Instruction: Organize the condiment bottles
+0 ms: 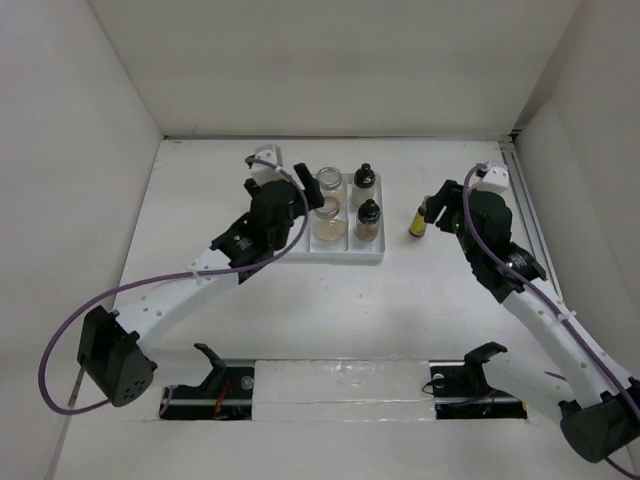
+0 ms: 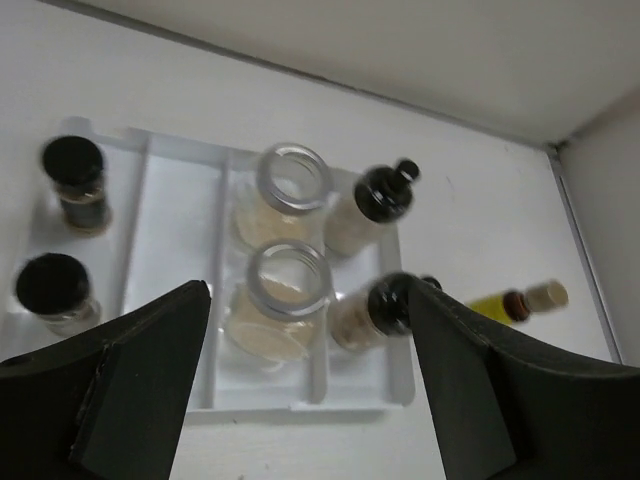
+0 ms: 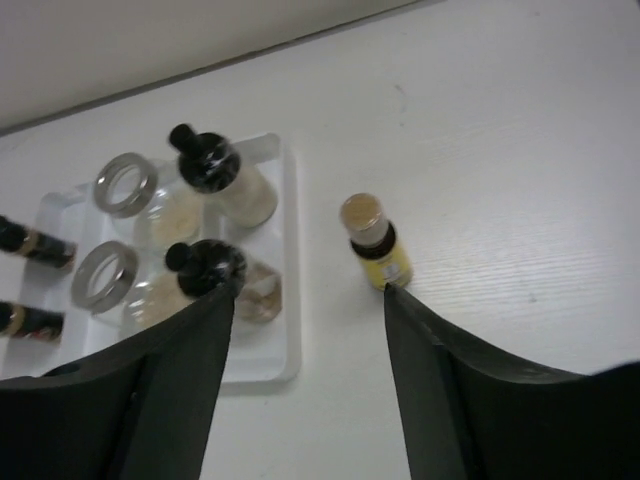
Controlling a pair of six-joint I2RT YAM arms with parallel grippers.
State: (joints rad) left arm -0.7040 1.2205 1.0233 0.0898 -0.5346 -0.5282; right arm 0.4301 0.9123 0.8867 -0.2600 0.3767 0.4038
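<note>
Jaws of left gripper (image 2: 308, 295) wide apart, nothing held, hovering above white tray (image 2: 170, 250). Straight ahead between its jaws, 2 clear jars (image 2: 285, 300) with beige contents stand one behind the other in 1 lane. 2 pale black-capped bottles (image 2: 375, 205) stand in the lane to their right, 2 dark spice bottles (image 2: 72, 180) in the far-left lane. Right gripper (image 3: 308, 292) also wide, empty, over table (image 3: 520, 200) right of tray. Yellow bottle (image 3: 378, 245) upright on table, outside tray, just past the gripper's right fingertip; contact unclear.
</note>
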